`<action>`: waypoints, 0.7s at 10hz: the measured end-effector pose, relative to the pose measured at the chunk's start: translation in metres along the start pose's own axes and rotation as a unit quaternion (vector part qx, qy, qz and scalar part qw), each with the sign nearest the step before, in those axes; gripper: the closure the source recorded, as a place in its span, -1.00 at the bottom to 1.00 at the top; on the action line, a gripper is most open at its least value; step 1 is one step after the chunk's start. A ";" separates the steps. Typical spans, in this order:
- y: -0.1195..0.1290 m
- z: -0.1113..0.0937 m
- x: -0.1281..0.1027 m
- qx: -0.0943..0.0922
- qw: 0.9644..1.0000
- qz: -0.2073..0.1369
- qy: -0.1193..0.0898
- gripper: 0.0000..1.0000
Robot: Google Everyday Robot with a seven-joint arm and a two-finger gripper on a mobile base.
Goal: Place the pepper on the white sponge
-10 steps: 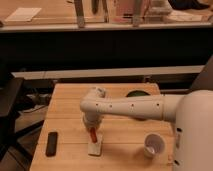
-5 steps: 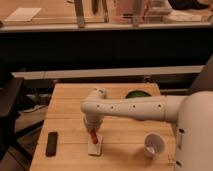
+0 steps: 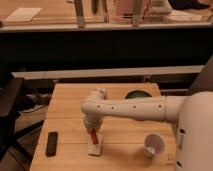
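On the near half of the light wooden table, the gripper is hanging directly over the flat white rectangular sponge, with the slim red-orange pepper now resting on the pad; whether the grip is loosening cannot be told. Placement is appearing nearly complete. No writing is proving readable anywhere.

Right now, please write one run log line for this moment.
gripper: directly above white sponge | pepper: at gripper tip, lower end on sponge | black rectangle: left, apart | green bowl: far side
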 end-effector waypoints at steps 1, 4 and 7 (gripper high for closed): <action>0.000 0.000 0.000 0.000 1.000 -0.001 0.000 0.87; 0.000 0.001 -0.002 0.001 1.000 -0.005 -0.001 0.87; -0.001 0.001 -0.003 0.002 1.000 -0.008 -0.001 0.87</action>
